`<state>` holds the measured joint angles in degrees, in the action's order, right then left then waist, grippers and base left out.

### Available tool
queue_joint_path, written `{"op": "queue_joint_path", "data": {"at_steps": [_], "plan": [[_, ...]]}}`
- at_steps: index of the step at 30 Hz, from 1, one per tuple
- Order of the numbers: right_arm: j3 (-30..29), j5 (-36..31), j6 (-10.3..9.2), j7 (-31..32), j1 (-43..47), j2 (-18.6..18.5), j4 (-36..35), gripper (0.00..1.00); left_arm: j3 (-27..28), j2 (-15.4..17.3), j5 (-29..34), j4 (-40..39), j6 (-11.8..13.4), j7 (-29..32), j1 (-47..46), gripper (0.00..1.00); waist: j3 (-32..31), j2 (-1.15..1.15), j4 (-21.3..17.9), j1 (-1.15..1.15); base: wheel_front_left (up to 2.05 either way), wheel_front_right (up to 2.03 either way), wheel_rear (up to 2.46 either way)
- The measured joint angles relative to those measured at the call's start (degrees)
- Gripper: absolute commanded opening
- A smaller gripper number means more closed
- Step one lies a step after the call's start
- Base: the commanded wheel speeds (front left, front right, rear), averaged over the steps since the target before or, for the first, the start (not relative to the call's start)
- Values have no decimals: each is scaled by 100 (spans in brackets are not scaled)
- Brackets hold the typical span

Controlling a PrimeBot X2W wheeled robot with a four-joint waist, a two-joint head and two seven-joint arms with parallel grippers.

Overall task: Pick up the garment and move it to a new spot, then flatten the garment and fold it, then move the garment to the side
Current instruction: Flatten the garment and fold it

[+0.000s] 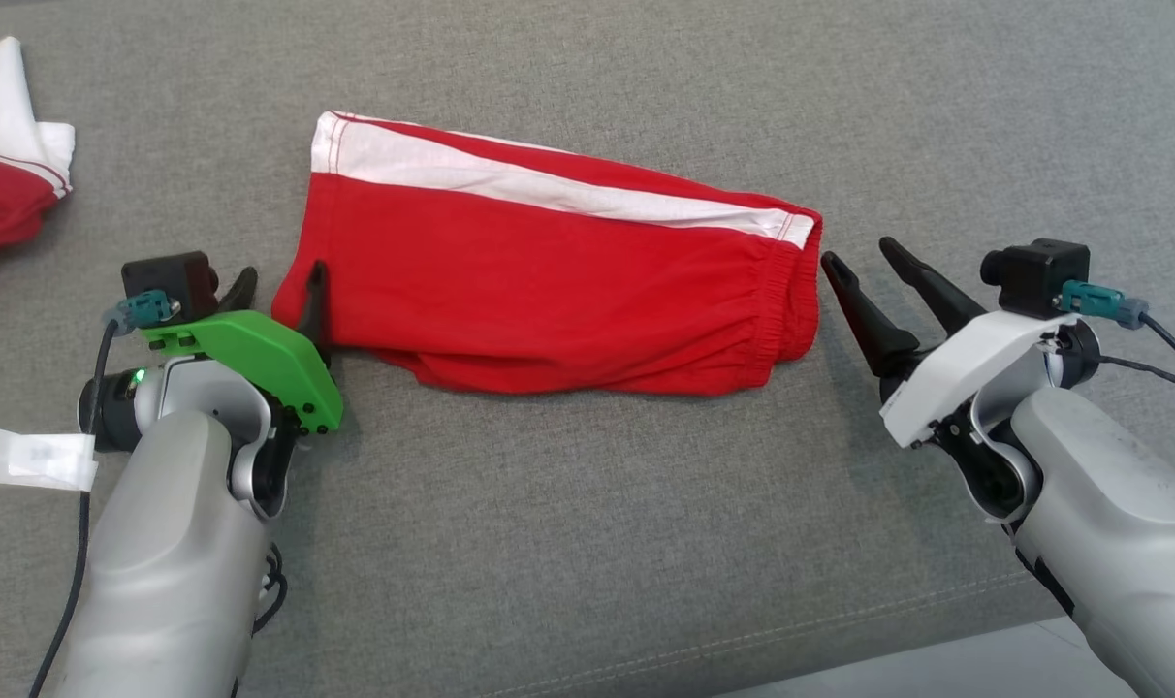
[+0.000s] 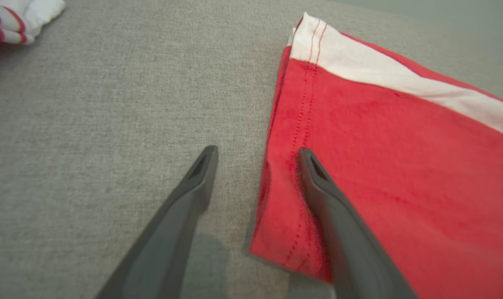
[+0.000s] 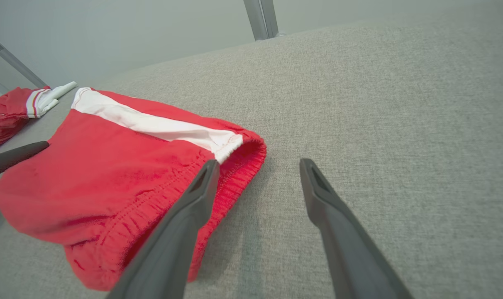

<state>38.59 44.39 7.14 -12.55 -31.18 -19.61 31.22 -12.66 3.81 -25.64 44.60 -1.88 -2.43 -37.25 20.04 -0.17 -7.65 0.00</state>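
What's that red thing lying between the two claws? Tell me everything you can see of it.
It is a pair of red shorts, soft knit cloth by the look, folded over and lying flat on the gray cushion. A white stripe runs along the far side; the gathered waistband points right, the stitched hem left. The open left gripper straddles the hem edge; the open right gripper sits just off the waistband.

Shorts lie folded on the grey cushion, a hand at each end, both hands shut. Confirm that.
Not shut: both hands are open. The left wrist view shows the left hand spread wide, the right wrist view the right hand likewise. The shorts do lie folded on the cushion, a hand at each end.
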Motion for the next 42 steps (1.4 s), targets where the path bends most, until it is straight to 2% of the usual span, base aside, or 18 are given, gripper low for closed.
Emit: {"op": "queue_joint_path", "data": {"at_steps": [4,9,15,16,17,18,19,21,22,30,42], "plan": [[-40,11,0,-11,131,13,11,100,59,-19,-153,144,-43,107,87,100,-208,0,21,0,0,0,0],[-89,47,0,-56,252,-1,-15,100,-43,-111,-244,267,-220,322,88,100,-346,0,-25,0,0,0,0],[-108,47,0,-87,326,-12,-52,100,-66,-140,-322,387,-266,445,96,100,-379,0,-99,0,0,0,0],[-108,47,0,-87,333,-10,-63,100,-63,-140,-347,413,-266,448,96,88,-380,0,-111,0,0,0,0],[-108,46,0,-88,338,-9,-73,100,-59,-138,-378,436,-266,448,96,71,-380,0,-122,0,0,0,0],[-108,46,0,-88,342,-7,-83,100,-56,-137,-411,453,-271,448,96,47,-380,0,-135,0,0,0,0],[-108,46,0,-99,343,-3,-94,100,-54,-137,-444,463,-278,449,96,43,-379,0,-146,0,0,0,0],[-108,46,0,-104,343,1,-114,100,-52,-137,-490,466,-316,447,96,22,-375,0,-167,0,0,0,0],[-108,46,0,-104,344,1,-118,100,-44,-137,-520,464,-319,439,95,0,-374,0,-175,0,0,0,0],[-288,219,0,-112,559,136,-75,100,-78,-199,-597,389,-417,56,155,0,-417,0,-95,0,0,0,0],[-486,466,-15,-138,704,293,77,100,-288,-244,-888,62,-493,-516,860,0,-596,0,277,0,0,0,0]]}}
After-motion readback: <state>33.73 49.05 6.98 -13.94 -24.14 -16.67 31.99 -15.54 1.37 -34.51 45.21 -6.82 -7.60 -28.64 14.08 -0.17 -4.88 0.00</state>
